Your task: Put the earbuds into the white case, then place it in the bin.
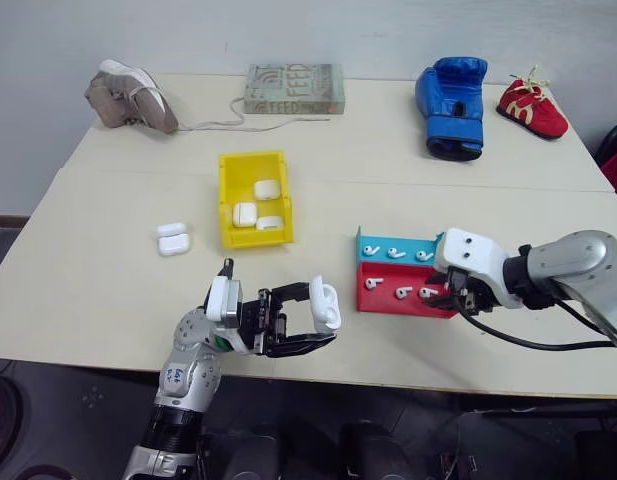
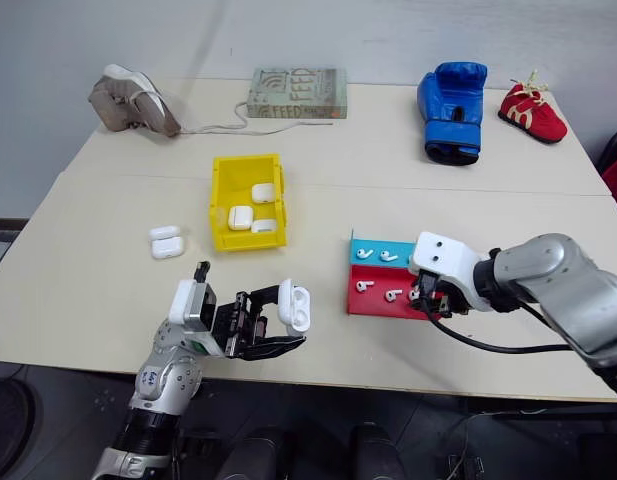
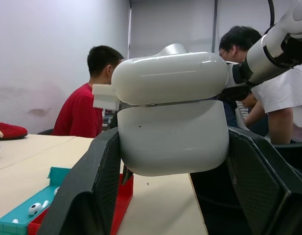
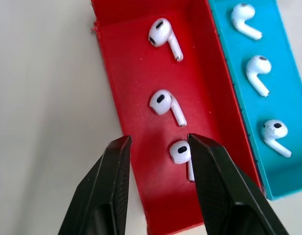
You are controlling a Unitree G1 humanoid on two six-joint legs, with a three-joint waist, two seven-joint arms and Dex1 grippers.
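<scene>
Left claw (image 1: 323, 318) clamps the open white case (image 1: 326, 303); right claw (image 4: 158, 147) stands apart over the red tray (image 4: 126, 63).

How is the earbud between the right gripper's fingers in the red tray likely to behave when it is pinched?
The earbud looks glossy and rounded, so it may slip out sideways. Being tiny, it is probably very light and easily flicked along the red tray. The right gripper stands open around it.

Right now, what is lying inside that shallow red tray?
In the red tray lie three white earbuds. Two show whole. The third is partly hidden behind a finger of the right tool, which hangs just above it. The rest of the tray floor looks bare.
</scene>
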